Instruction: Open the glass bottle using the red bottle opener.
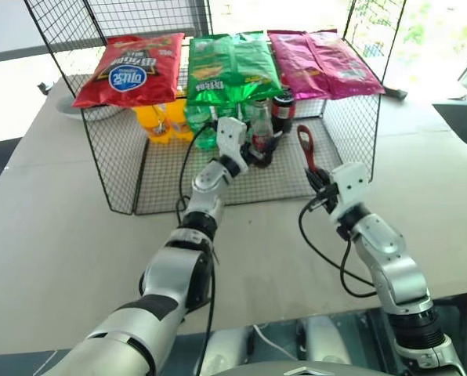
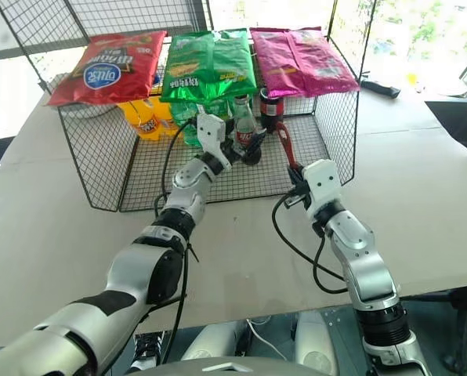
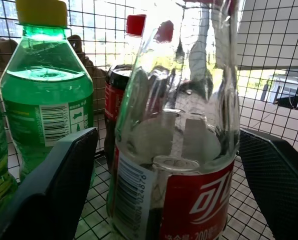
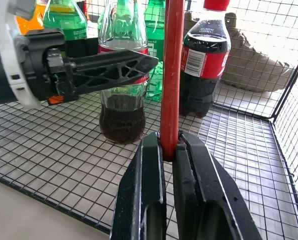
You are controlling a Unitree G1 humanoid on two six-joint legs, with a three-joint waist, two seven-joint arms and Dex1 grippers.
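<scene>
Progress is judged as early to middle: the tool is in hand and the bottle is bracketed, but the cap is not yet engaged. The right gripper (image 4: 170,150) has its jaws closed on the lower end of the red bottle opener (image 1: 306,149), which stands nearly upright — long axis vertical, ring end uppermost, tilted slightly toward the bottles. The glass bottle (image 2: 244,125) stands upright on the mesh floor of the wire rack (image 1: 163,176), in front of the green soda bottles (image 3: 44,110) and beside the plastic cola bottle (image 4: 205,65). The left gripper (image 1: 257,150) holds its jaws wide open, one on each side of the bottle body — contact cannot be confirmed. Remaining: steady the bottle, hook the ring under the cap, lever it off.
</scene>
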